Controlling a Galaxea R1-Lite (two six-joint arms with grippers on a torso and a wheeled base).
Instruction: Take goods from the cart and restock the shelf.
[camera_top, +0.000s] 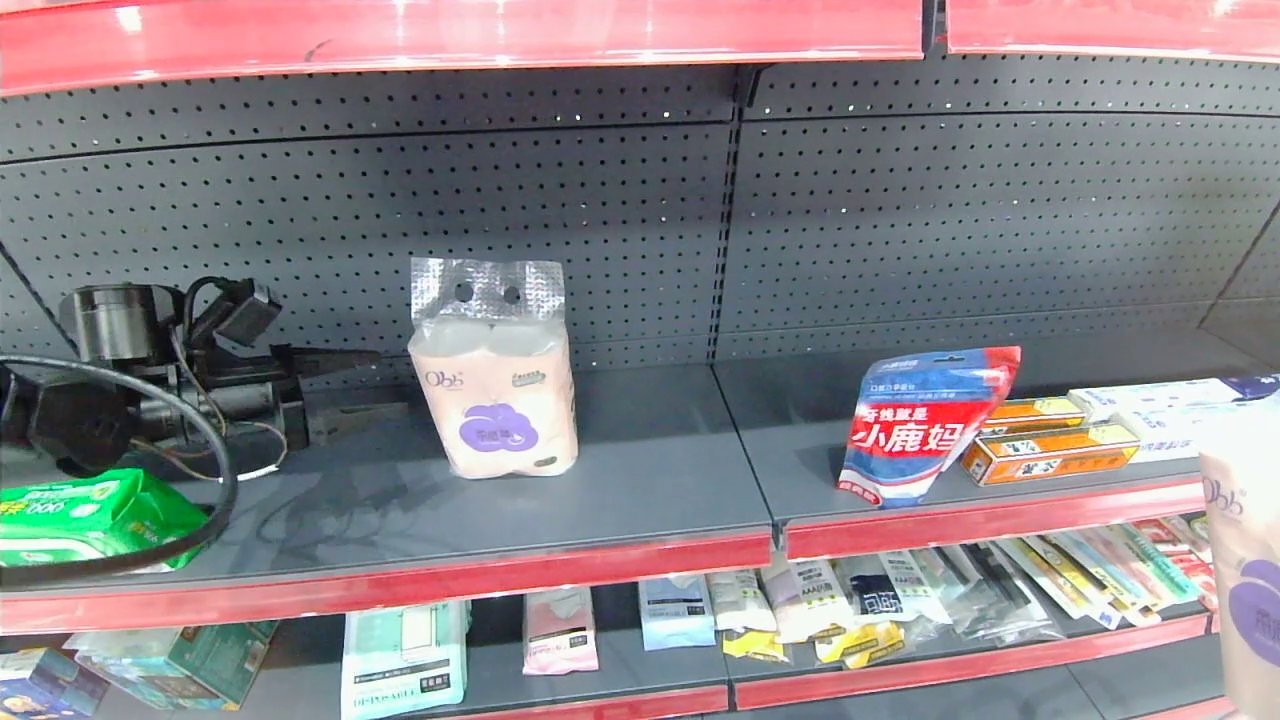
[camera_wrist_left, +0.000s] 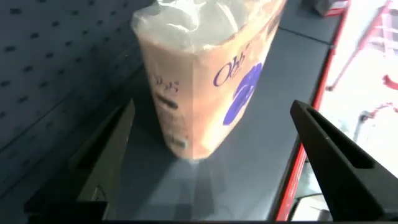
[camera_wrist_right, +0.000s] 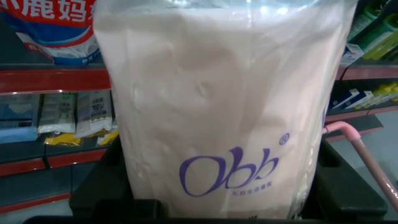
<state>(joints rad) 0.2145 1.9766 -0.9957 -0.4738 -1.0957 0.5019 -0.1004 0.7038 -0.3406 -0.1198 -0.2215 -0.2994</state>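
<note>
- Restocking looks half done: one toilet-roll pack (camera_top: 495, 390) stands upright on the shelf board (camera_top: 640, 470). It is clear of the left gripper (camera_top: 385, 382) at its 9 o'clock, whose jaws gape wide and empty.
- The right gripper (camera_wrist_right: 221, 186) clamps a second pack (camera_top: 1240, 560) at 4 o'clock, in front of the shelf.
- Next, probably: move the left gripper right and close it on the standing pack.
- Perforated back panel (camera_top: 900, 200), red front lip (camera_top: 400, 580); packets (camera_top: 800, 600) on the lower tier.

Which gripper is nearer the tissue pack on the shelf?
Left. The left gripper is just beside the tissue pack; the right gripper holds a second pack far to its right.
</note>
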